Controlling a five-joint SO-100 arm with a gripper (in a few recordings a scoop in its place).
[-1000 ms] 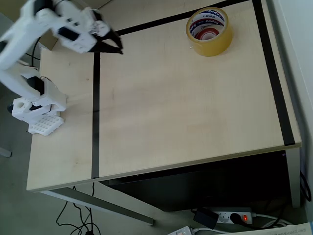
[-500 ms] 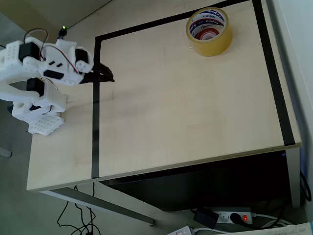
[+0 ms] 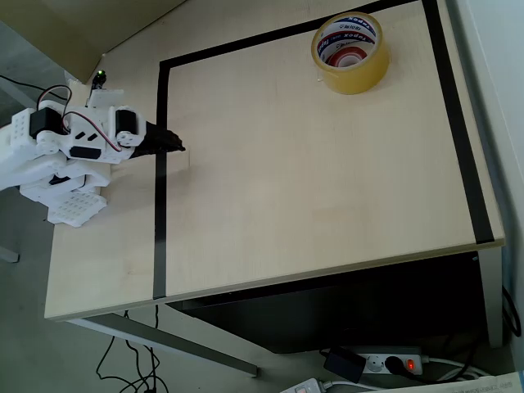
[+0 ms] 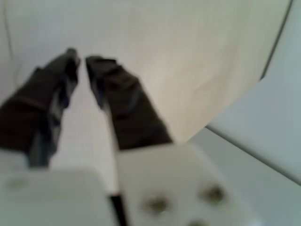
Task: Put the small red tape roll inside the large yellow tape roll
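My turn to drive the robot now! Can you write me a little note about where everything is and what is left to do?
Gripper: at the left side of the table in the overhead view, fingers nearly together, holding nothing.
Large yellow tape roll: lying flat near the table's far right corner, hole up.
Small red tape roll: a bit of red shows inside the yellow roll's hole, so it seems to be in already.
Done: red roll looks placed.
Left: probably nothing; check the hole closely.
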